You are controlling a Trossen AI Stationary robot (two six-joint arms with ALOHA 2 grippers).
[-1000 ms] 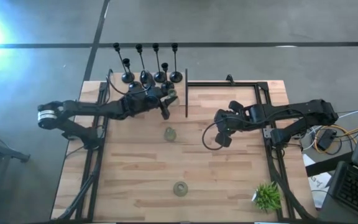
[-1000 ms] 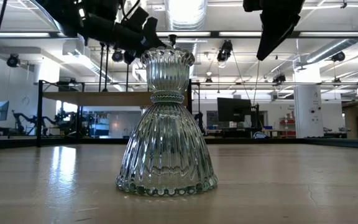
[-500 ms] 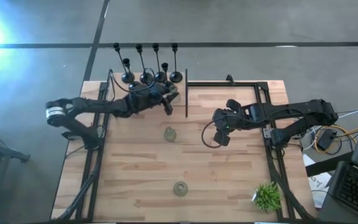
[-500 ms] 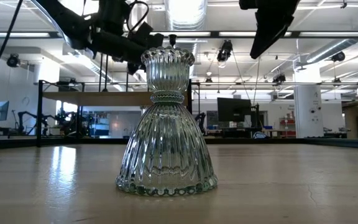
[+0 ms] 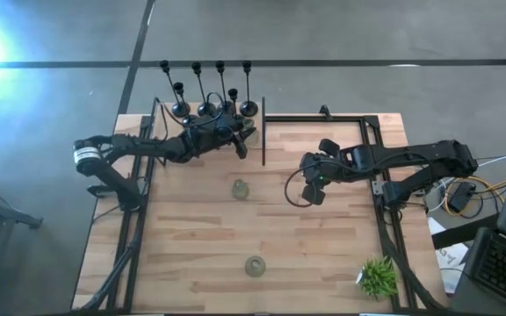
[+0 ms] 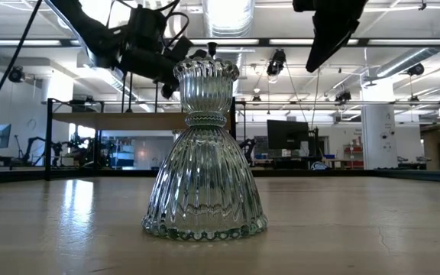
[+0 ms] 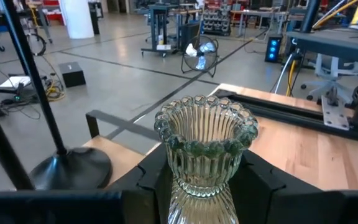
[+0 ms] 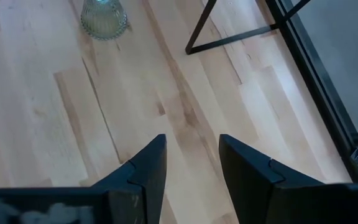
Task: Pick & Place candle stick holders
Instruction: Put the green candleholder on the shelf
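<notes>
High view: six black holders point(image 5: 209, 107) at table's far edge; two glass holders point(image 5: 240, 188) standing loose mid-table.

Left wrist view: left gripper point(image 7: 204, 186) clamps third glass holder point(image 7: 205, 146), upright, cup up.

Right wrist view: right gripper point(image 8: 191, 163) fingers parted, empty.

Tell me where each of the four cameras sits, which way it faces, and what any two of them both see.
High view: overhead, looking straight down on the table; both arms show.
Low view: tabletop level, facing a glass holder and the room; arms overhead.
Left wrist view: looks past the left gripper, shut on a second glass holder.
Right wrist view: looks down past the open right gripper at bare wood.
Shared: high and left wrist views both show the black holders.
</notes>
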